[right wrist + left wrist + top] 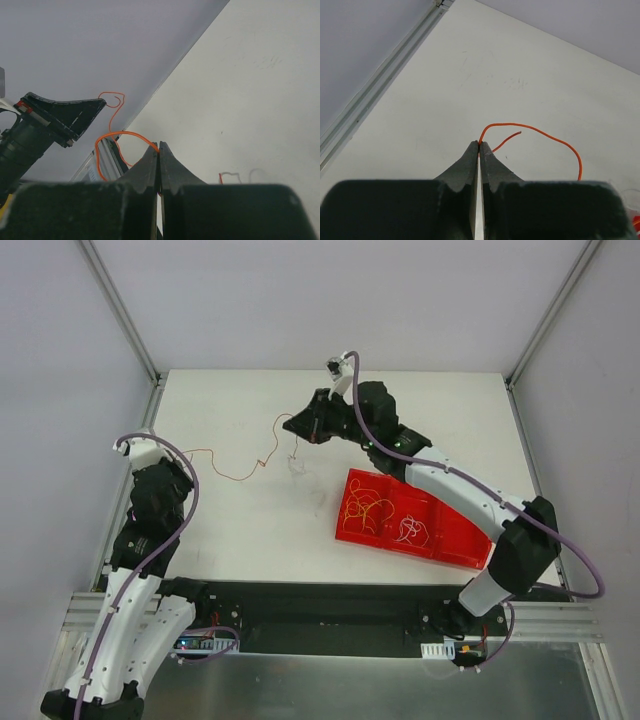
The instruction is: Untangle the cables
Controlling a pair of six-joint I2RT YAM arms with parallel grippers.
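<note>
My left gripper and right gripper are both pinched fully closed on the same thin orange wire, one near each end. It's strung out above the table, left of the red tray. The other cables sit tangled inside that tray.

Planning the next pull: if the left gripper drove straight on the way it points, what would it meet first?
Likely the grey wall behind the table: the left gripper, shut on the thin orange wire, points nearly level toward it with nothing else ahead; depth is unclear.
</note>
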